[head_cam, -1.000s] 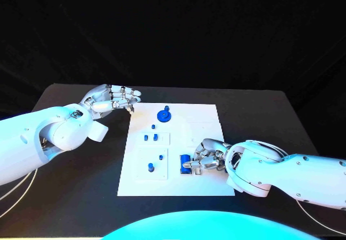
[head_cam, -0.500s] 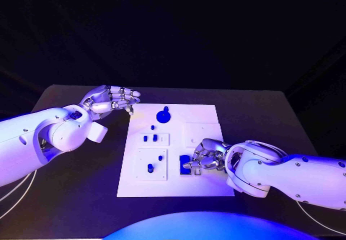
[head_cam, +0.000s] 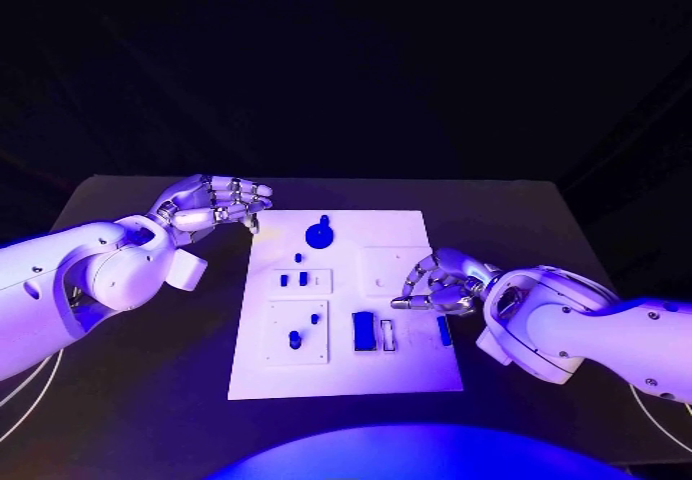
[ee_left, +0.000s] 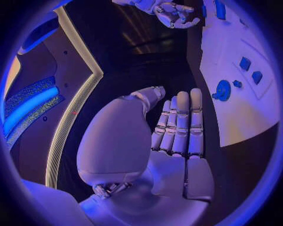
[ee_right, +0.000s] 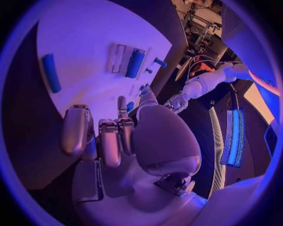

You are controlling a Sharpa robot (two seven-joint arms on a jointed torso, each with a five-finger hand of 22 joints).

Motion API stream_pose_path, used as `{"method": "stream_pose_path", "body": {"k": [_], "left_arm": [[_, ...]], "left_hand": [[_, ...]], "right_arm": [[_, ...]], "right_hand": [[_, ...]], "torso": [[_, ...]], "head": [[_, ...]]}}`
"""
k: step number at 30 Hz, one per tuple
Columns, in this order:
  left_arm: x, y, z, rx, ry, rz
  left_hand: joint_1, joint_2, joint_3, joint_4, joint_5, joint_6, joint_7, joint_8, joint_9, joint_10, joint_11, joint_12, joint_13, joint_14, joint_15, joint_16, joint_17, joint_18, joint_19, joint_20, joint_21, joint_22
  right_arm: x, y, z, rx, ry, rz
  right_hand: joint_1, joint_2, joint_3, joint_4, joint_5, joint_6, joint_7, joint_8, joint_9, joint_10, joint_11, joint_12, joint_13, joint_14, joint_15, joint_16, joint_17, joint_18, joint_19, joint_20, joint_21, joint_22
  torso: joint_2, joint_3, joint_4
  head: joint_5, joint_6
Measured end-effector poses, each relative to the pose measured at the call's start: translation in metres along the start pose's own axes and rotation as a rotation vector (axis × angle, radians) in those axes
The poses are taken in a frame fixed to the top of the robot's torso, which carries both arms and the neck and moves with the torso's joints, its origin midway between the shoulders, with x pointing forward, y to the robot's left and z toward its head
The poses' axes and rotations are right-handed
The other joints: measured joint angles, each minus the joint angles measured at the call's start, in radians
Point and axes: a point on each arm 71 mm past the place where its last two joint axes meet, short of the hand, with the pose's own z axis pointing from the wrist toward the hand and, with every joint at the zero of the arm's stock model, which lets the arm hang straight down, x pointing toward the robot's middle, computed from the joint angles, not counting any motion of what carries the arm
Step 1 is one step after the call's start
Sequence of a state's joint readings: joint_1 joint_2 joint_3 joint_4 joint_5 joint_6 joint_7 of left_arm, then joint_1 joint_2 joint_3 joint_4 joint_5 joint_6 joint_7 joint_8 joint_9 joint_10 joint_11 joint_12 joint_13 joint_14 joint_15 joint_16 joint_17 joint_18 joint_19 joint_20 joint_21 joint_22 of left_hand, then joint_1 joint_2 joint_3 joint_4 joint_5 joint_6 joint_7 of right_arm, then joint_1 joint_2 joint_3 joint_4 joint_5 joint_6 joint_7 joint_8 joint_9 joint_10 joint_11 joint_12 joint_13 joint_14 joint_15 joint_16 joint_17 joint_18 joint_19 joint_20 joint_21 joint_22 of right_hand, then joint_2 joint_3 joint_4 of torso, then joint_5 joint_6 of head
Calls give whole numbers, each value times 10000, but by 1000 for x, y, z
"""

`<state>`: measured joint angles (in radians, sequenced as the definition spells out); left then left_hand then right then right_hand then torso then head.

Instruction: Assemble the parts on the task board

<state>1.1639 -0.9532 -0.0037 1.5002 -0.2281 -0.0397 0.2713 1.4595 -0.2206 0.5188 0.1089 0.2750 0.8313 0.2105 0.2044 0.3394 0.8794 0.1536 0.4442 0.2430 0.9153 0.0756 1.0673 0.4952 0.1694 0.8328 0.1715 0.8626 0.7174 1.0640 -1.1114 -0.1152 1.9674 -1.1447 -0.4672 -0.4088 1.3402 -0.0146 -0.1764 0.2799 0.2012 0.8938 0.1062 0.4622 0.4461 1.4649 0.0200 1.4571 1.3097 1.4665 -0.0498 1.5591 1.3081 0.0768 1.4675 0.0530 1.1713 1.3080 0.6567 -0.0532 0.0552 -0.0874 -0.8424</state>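
Observation:
The white task board [head_cam: 411,365] lies mid-table. On it are a round blue disc [head_cam: 317,235], several small blue pegs [head_cam: 294,340] on the left, a blue block [head_cam: 364,330] beside a white slot, and a slim blue bar [head_cam: 444,330] near the right edge. My right hand [head_cam: 433,285] hovers over the board's right side, beyond the block, fingers curled in with nothing in them. In the right wrist view the block [ee_right: 135,62] and the bar [ee_right: 51,72] lie apart from my fingers [ee_right: 112,141]. My left hand [head_cam: 216,205] sits off the board's far left corner, fingers curled, holding nothing.
Bare black table surrounds the board on all sides. In the left wrist view the board [ee_left: 247,113] with the disc [ee_left: 222,89] lies beside my left hand [ee_left: 177,127], and the right hand [ee_left: 171,12] shows far off.
My right hand has let go of the blue block and drawn back, up and to the right. The block stays on the board, and the slim blue bar is now uncovered. The left hand barely moved.

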Motion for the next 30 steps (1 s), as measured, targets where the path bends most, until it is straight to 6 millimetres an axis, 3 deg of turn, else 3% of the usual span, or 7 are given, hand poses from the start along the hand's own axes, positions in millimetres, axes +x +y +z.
{"method": "stream_pose_path", "body": {"k": [5,11,15,18,24,30], "left_arm": [[1,0,0,22,19,-8],[1,-1,0,58,30,-15],[2,-1,0,90,42,-21],[2,-1,0,108,45,-24],[2,-1,0,130,52,-30],[2,-1,0,133,47,-32]], "left_hand": [[-232,-25,-169,170,0,-21,21,0,-10,-37,-37,87,-17,15,15,0,45,0,0,0,-159,-93],[-419,-109,-361,361,0,-39,37,41,-9,-75,1,128,-20,15,14,0,90,1,71,71,-388,-276],[-419,-108,-374,374,0,-39,37,40,-9,-75,1,128,-20,14,14,0,90,1,71,71,-389,-286],[-419,-108,-374,374,0,-39,37,40,-9,-75,1,128,-20,15,14,0,90,0,71,71,-389,-286],[-418,-108,-374,374,0,-39,37,40,-9,-75,1,127,-20,14,14,0,89,0,71,71,-389,-285],[-418,-108,-373,373,0,-38,36,39,-9,-111,-36,178,-19,14,14,0,99,0,71,71,-434,-312]], "right_arm": [[-14,-20,-11,172,-479,122],[-21,-38,-24,314,-829,-66],[-24,-43,-29,263,-1017,-596],[-22,-44,-30,227,-986,-1011],[-11,-53,-30,548,-617,-1775],[-1,-58,-28,861,-274,-2208]], "right_hand": [[534,-175,-68,42,0,-87,87,-18,-1,-91,165,-470,47,0,73,-97,-1,0,5,66,-476,-1],[755,-183,-115,36,0,-97,97,-17,37,-138,113,-580,47,0,76,-97,-2,0,5,66,-506,-1],[766,-172,-292,127,0,36,-23,-17,46,-396,106,-665,48,-16,92,-213,-2,0,5,66,-630,-2],[716,-122,-399,128,0,258,-74,62,54,-390,98,-698,48,-16,91,-213,-2,0,5,66,-573,-2],[462,60,-483,124,0,623,-222,139,72,-233,-127,-758,371,-15,6,-213,-3,0,4,66,-150,-3],[271,143,-583,141,0,708,-275,139,72,-157,-130,-789,432,-1,-9,-191,-4,0,-34,28,-40,-3]], "torso": [[-26,-29,-31],[-65,-53,-61],[-78,-58,-67],[-77,-65,-66],[-62,-70,-51],[-58,-71,-49]], "head": [[-210,-41],[-371,-99],[-450,-112],[-466,-109],[-469,-112],[-442,-136]]}}
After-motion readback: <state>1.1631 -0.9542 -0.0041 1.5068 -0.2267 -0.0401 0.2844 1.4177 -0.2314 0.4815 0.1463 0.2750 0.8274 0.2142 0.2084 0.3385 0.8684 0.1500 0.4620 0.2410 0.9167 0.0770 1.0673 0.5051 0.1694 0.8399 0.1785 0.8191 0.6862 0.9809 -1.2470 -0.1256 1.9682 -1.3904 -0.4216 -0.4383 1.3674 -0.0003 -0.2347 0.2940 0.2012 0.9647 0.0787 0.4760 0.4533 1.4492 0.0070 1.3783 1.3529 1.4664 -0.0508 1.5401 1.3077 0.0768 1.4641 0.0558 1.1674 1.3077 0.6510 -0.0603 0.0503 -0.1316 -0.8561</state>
